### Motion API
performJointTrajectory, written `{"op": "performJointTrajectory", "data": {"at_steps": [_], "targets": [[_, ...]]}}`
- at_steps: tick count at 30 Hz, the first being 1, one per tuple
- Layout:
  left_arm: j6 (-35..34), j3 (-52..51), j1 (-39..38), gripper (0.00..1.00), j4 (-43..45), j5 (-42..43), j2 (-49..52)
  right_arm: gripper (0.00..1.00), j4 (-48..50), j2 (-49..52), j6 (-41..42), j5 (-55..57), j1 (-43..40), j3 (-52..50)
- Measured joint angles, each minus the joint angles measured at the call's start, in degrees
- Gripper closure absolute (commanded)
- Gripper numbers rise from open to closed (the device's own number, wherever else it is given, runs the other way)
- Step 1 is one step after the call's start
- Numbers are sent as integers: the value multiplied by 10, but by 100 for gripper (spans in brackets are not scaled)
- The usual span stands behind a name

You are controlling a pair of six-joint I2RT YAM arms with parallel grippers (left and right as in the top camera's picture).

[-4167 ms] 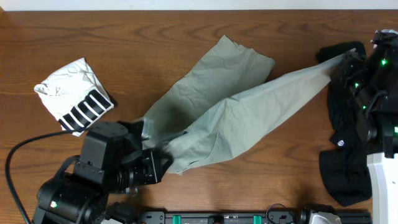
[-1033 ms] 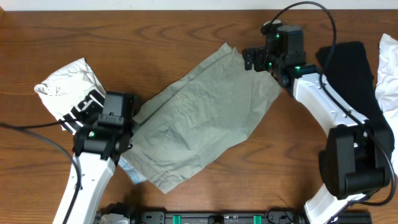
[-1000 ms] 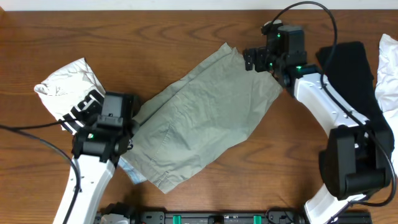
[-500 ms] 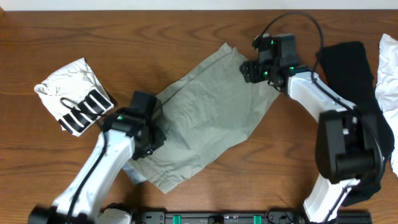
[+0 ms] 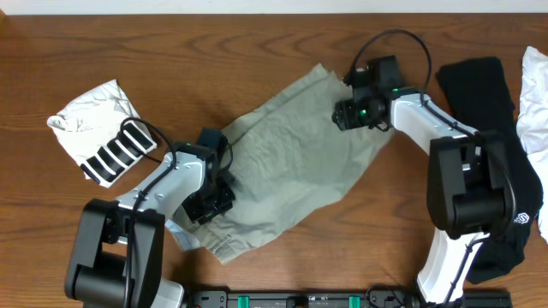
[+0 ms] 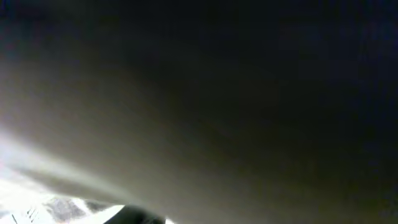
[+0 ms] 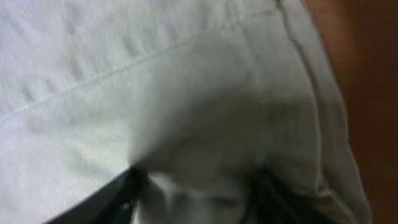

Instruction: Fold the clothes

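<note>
Most likely to go wrong: a pinch through too many layers, or through only the top one. At the upper right edge of the trousers [image 5: 291,167], right hand [image 5: 357,112] down on the cloth. In the wrist view, fingers [image 7: 124,194] apart with a hump of fabric bulging between them; cannot tell whether clamped on it yet. If gripped thin, likely to slip free on the lift. If gripped deep, likely to drag the whole pile instead of turning one flap over.

At the lower left end of the same trousers, left hand [image 5: 211,202] pressed low, its own camera giving only dark blur. Partly open; cannot tell whether holding anything. Pulling from both ends at once could stretch the cloth askew rather than square it, or sweep the bottom hem toward the front edge of the desk [image 5: 197,43].

Trousers: pale grey-green woven cotton, matte and heavily wrinkled, lying as a slanted, lopsided slab across mid-desk. Stitched seam and doubled hem plain in the right wrist view. Limp, no spring; creases likely to get folded in unless smoothed first.

Elsewhere: striped top [image 5: 101,135], white with black bars, crumpled at far left near the left arm [image 5: 154,192], so a snag on a swing is possible. At right, black garment [image 5: 481,84] draped long; white cloth [image 5: 538,81] at the very edge. Desk of glossy brown wood grain, probably slick under cotton.
</note>
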Motion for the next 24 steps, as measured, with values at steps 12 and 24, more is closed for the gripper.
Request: {"op": "performJointTrajectory", "data": {"at_steps": [12, 24], "targets": [[156, 12, 104, 61, 141, -25, 2, 50, -198, -17, 112, 59, -35, 6], [351, 16, 111, 62, 285, 24, 14, 48, -245, -17, 175, 91, -45, 5]]}}
